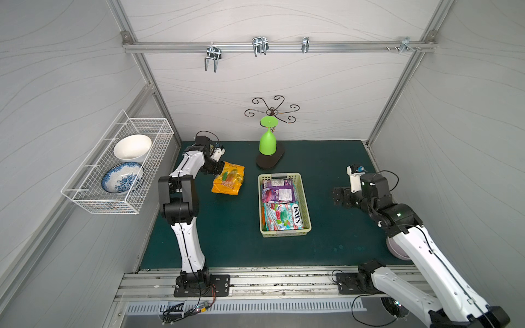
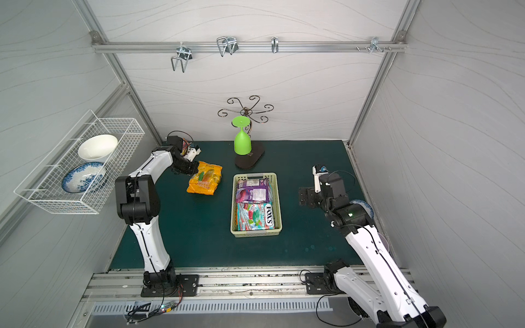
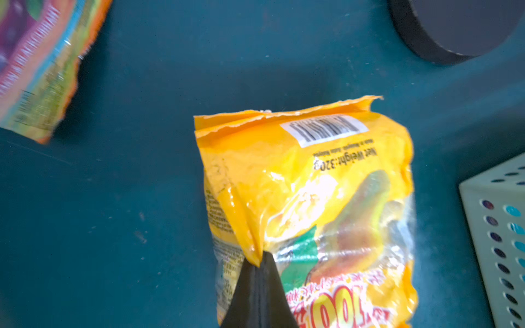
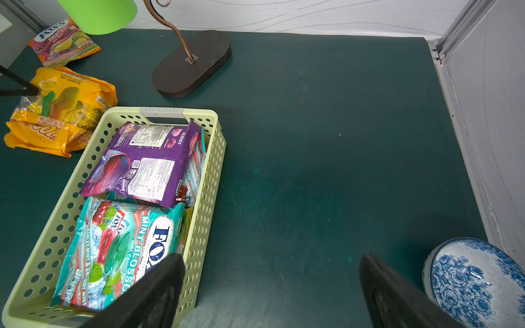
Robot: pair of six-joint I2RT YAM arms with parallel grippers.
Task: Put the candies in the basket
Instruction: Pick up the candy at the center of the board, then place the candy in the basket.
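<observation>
Left gripper [image 3: 260, 262], jaws pressed together on a fold of the yellow candy bag [image 1: 228, 181], which sits on the green mat [image 1: 227, 241] just left of the basket [image 1: 306, 210]. Inside the basket lie a purple bag [image 1: 277, 191] and a teal FOX'S bag [image 1: 284, 217]. Right gripper [image 1: 336, 196] hangs off the basket's right side, jaws spread wide, nothing between them

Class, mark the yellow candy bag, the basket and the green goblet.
yellow candy bag [image 1: 228, 179]: in a top view, its printed face.
basket [image 1: 285, 233]: in a top view, its near wall.
green goblet [image 1: 267, 144]: in a top view, its bowl.
</observation>
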